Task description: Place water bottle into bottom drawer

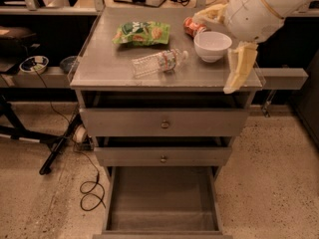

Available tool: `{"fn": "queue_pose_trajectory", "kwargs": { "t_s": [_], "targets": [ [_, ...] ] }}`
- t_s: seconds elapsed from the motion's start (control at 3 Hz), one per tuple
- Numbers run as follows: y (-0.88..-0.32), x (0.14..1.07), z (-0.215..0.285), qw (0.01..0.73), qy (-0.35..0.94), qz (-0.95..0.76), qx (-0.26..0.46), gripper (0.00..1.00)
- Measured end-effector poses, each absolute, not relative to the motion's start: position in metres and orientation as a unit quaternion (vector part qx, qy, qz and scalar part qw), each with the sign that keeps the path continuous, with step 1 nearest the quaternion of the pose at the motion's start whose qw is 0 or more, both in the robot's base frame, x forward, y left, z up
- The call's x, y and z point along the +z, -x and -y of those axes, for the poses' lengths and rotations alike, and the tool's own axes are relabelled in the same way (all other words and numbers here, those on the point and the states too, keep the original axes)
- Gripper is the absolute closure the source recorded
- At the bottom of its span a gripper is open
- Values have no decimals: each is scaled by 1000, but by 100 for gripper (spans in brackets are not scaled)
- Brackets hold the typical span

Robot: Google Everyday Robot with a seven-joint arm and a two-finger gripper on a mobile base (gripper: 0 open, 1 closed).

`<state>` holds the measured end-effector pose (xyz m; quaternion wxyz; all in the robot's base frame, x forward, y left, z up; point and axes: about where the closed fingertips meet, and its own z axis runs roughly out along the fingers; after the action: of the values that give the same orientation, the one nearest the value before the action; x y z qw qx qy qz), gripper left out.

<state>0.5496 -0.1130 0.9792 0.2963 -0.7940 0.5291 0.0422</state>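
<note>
Our grey cabinet (pixel 109 68) carries everything on its top, and its bottom drawer (pixel 162 198) stands pulled out with a bare floor, ready to receive. Our white arm (pixel 254 11) reaches in from the right. The green snack bag (pixel 142 33) lies at the rear. The water bottle (pixel 159 62) lies on its side mid-top, cap towards the white bowl (pixel 212 45). The gripper (pixel 240 71) hangs at the top's right edge, just beside the bowl and apart from the bottle. It is fully open; the bottle is not in it.
</note>
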Motion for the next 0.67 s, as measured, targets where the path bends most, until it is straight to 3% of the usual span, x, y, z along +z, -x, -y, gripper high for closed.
{"fn": "queue_pose_trajectory", "kwargs": {
  "t_s": [0.67],
  "targets": [
    [-600,963,84,291,801,-520,57,0]
  ]
}}
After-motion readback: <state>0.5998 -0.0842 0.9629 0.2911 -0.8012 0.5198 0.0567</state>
